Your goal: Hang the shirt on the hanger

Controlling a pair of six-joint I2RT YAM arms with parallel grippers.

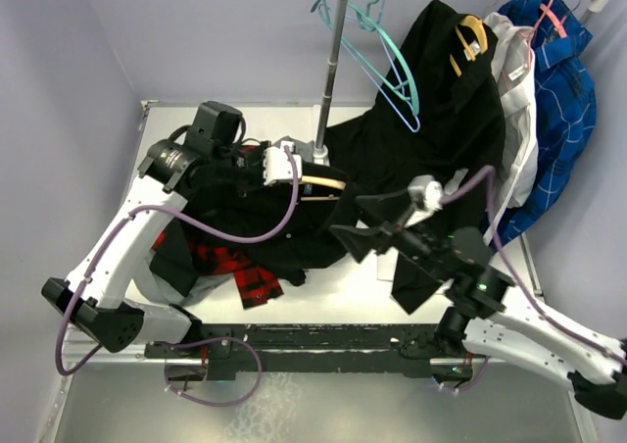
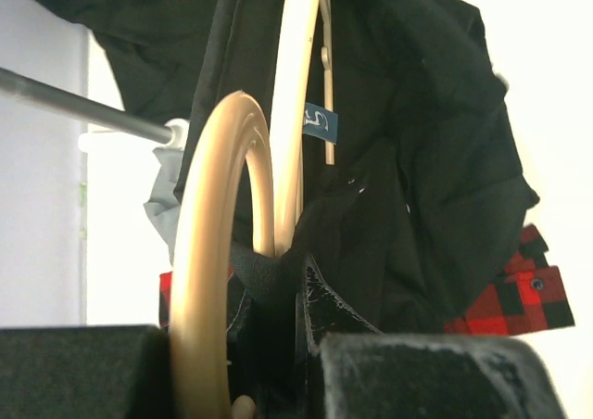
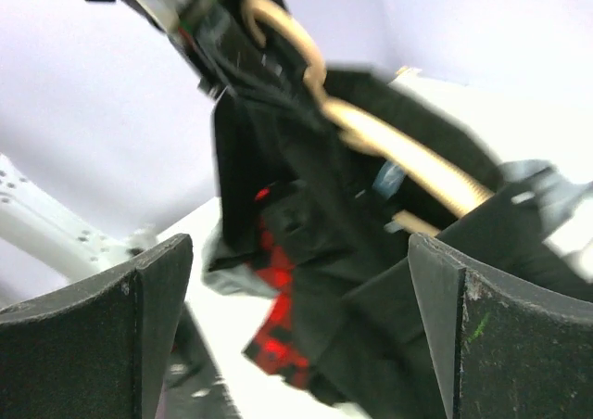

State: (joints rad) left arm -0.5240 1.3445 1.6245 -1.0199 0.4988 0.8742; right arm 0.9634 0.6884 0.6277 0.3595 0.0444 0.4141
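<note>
My left gripper (image 1: 281, 169) is shut on the tan wooden hanger (image 1: 324, 184) near its hook and holds it above the table. In the left wrist view the hook (image 2: 206, 252) curves up beside the fingers, and a wooden arm (image 2: 298, 85) runs into the black shirt (image 2: 417, 159). The shirt's neck label (image 2: 320, 122) lies against the wood. The shirt (image 1: 265, 222) hangs draped below the hanger. My right gripper (image 1: 367, 221) is open and empty, just right of the shirt. The right wrist view shows the hanger (image 3: 408, 155) and the shirt (image 3: 306, 178) between its fingers (image 3: 93, 331).
A red-and-black plaid shirt (image 1: 245, 274) and grey cloth lie on the table under the black shirt. A rack pole (image 1: 333, 71) stands behind. The rail carries teal hangers (image 1: 390, 66), a longer black garment (image 1: 441, 110) and a blue shirt (image 1: 554, 90).
</note>
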